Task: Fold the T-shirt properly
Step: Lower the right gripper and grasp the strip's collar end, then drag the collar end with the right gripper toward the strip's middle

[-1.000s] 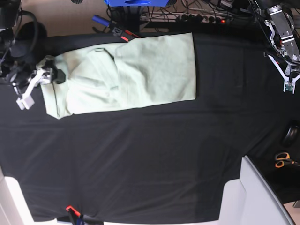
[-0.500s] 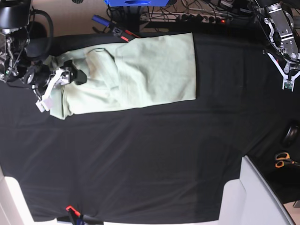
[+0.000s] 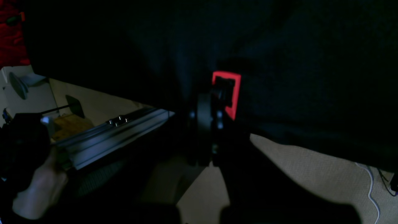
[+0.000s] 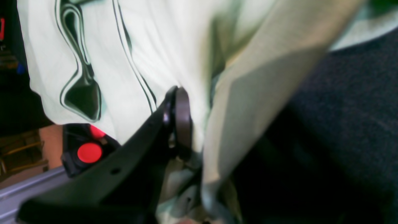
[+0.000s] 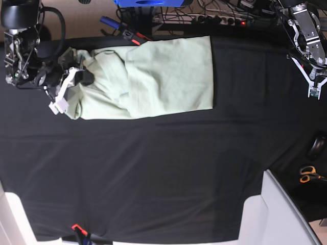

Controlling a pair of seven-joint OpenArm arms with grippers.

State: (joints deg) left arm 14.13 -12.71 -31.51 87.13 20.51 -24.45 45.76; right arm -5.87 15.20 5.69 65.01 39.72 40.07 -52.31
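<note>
A: Risk? Thin pinch at the bunched end of the T-shirt, lying along the far edge of the worktop; fabric could slip out mid-fold, or drag the layers crooked.

B: Right hand nearly closed, pinching the T-shirt edge. Left hand shut, empty, parked well apart.

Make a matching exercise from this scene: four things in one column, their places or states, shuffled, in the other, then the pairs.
Things:
1. T-shirt
2. right gripper
3. left gripper
4. scissors

Places or states:
A. by the base view's right edge, orange handles
B. clear of the shirt, over the black cover
C. at the shirt's bunched end
D. pale green, partly folded

Pairs: 1-D, 2-C, 3-B, 4-A
</note>
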